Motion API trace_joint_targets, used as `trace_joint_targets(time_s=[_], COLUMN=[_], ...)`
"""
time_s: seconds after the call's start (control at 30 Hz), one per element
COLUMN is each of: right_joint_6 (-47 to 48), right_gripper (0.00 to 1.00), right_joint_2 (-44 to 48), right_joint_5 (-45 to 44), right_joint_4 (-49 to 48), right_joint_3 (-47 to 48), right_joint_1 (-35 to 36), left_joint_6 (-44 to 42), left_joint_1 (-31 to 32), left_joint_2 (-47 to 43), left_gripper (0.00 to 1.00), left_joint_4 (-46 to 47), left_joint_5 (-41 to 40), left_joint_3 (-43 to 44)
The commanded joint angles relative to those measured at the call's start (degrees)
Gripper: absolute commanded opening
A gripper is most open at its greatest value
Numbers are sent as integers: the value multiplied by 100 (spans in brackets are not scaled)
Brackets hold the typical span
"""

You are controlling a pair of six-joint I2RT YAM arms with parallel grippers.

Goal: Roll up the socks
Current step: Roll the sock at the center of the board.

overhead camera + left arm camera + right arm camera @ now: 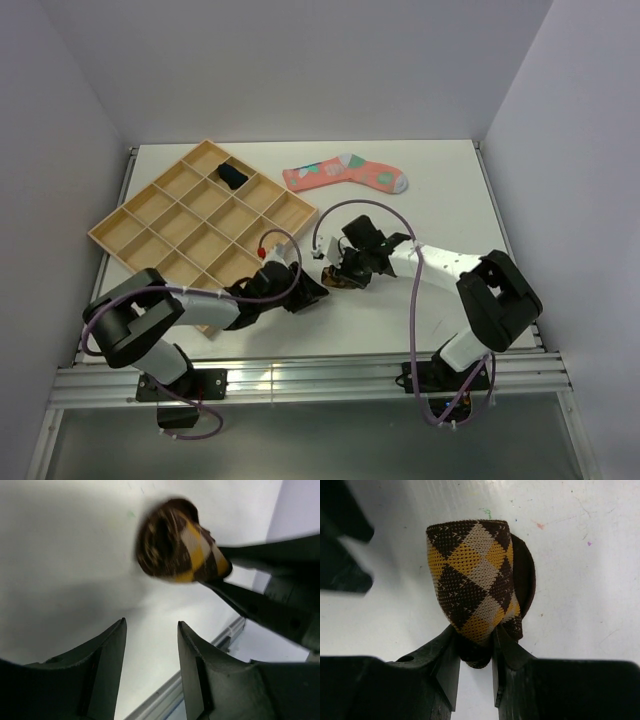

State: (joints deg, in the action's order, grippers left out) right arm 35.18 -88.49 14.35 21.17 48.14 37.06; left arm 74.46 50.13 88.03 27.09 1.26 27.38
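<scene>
Rolled diamond sock [470, 575] lies near the tray [148, 188], to its right, pinched between the right jaws. Left jaws stand half open, empty. Grip the roll firmly so it cannot unwind.

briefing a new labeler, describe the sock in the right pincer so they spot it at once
On the white table, look at the near middle, right of the wooden tray. There the right pincer grips a rolled-up sock. It alone has brown, yellow and beige diamonds; the pink sock lies flat behind, the dark one sits in the tray.
</scene>
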Motion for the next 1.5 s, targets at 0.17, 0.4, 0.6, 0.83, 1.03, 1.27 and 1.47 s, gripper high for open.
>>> trace_joint_targets(time_s=[0.17,0.4,0.6,0.83,1.03,1.27,1.47], right_joint_6=[-494,-565,-591,-477,-477,-416,-380], right_gripper=[0,0,0,0,0,0,0], right_joint_2=[-590,-758,-670,-635,-643,-696,-731], right_joint_5=[437,911,886,780,753,727,762], right_joint_4=[1003,1249,1249,1214,1232,1249,1346], right_joint_3=[81,284,240,117,116,117,161], right_joint_1=[-295,-621,-682,-682,-682,-682,-682], left_joint_6=[1991,2872,3040,2776,2767,2917,2996], left_joint_1=[1050,1438,1491,1500,1482,1403,1263], left_joint_2=[645,1557,1859,1314,1278,1243,1287], left_gripper=[52,55,54,57,58,59,60], left_joint_4=[1596,2449,2669,1371,895,193,-687], left_joint_5=[-2066,-3307,-3650,-3887,-3967,-3940,-3800], left_joint_3=[-109,31,216,593,953,1112,1577])
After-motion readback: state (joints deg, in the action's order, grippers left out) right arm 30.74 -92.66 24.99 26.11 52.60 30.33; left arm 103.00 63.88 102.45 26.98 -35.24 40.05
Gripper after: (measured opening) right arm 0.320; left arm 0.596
